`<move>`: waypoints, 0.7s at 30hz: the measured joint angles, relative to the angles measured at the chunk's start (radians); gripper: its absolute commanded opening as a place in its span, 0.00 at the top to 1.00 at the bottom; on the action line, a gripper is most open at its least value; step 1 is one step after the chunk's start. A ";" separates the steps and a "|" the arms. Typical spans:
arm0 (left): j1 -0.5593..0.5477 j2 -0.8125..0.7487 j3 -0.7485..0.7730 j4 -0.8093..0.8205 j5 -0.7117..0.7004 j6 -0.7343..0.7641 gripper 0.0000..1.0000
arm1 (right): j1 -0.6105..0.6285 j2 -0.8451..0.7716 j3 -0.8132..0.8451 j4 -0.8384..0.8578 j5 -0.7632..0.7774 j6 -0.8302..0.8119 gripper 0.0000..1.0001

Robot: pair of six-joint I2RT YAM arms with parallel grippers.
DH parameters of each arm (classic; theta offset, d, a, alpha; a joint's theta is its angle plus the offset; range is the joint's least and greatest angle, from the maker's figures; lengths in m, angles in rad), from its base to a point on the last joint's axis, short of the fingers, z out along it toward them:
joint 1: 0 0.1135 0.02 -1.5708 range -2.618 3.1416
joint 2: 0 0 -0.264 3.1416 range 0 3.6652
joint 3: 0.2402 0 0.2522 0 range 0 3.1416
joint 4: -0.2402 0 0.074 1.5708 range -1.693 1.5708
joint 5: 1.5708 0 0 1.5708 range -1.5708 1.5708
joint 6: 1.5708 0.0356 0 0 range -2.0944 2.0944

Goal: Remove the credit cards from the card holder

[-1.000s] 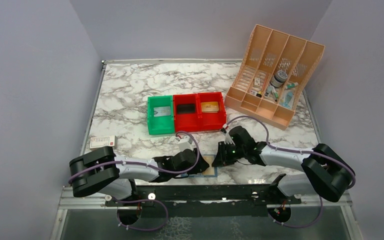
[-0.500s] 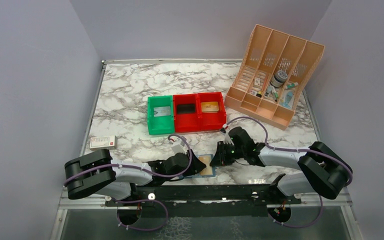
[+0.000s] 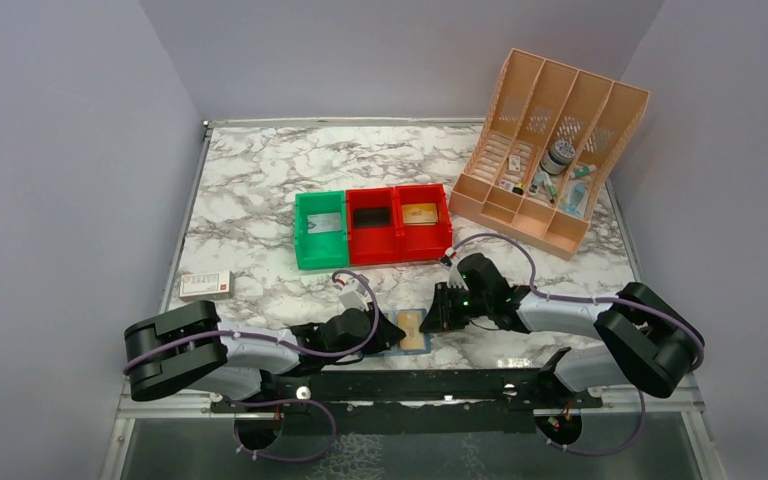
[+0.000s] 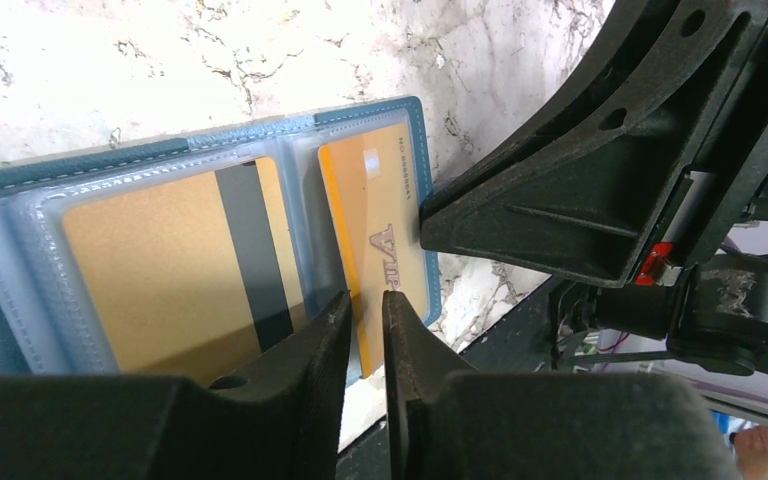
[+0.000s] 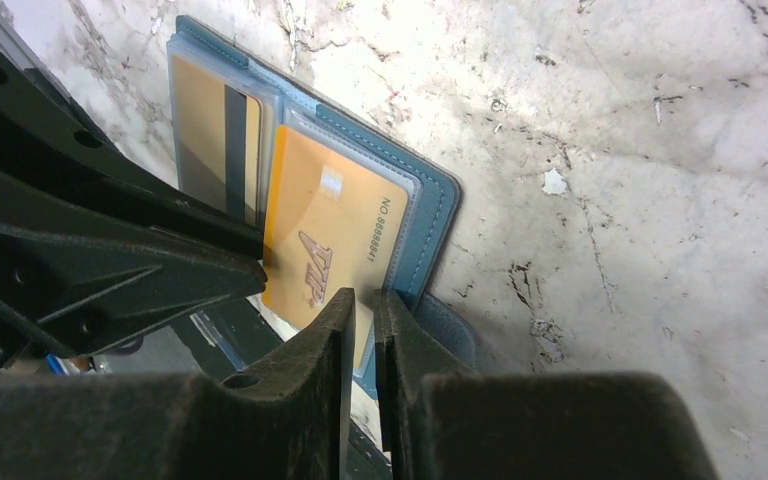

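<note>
The blue card holder (image 3: 396, 346) lies open at the table's near edge, between my two grippers. Its right pocket holds a gold credit card (image 4: 380, 220) that sticks out past the pocket's end. A second gold card with a black stripe (image 4: 170, 260) sits in the left pocket. My left gripper (image 4: 367, 300) has its jaws closed to a thin slit on the protruding card's end. My right gripper (image 5: 364, 298) is open a little over the holder's right panel (image 5: 430, 215), at that card's edge. From above, the left gripper (image 3: 397, 330) and right gripper (image 3: 430, 322) face each other across the holder.
A green bin (image 3: 320, 230) with a grey card and two red bins (image 3: 372, 222) stand mid-table; the right one (image 3: 422, 218) holds a gold card. A peach organizer (image 3: 550, 150) stands back right, a white-and-red box (image 3: 206, 284) lies left. The black mounting rail (image 3: 400, 385) borders the near edge.
My left gripper has drawn back to the left, uncovering more of the holder, and its jaws have narrowed onto the gold card. The right gripper has stayed put.
</note>
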State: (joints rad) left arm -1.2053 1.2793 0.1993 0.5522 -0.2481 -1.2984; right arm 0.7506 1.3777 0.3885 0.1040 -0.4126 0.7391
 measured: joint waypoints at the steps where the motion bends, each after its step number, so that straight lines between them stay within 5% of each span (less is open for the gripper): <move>1: 0.000 0.000 0.000 -0.001 -0.001 0.001 0.81 | 0.000 0.001 0.000 0.001 -0.001 0.000 0.85; 14: 0.001 0.015 -0.002 -0.001 -0.003 0.000 1.00 | -0.002 0.002 0.000 0.002 -0.005 -0.003 0.85; 21: 0.001 0.014 -0.021 0.021 -0.008 -0.026 1.00 | -0.002 -0.002 0.001 -0.002 -0.002 -0.003 0.85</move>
State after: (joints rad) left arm -1.2045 1.2938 0.1783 0.5728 -0.2562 -1.3243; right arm 0.7486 1.3758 0.3897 0.1017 -0.4145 0.7364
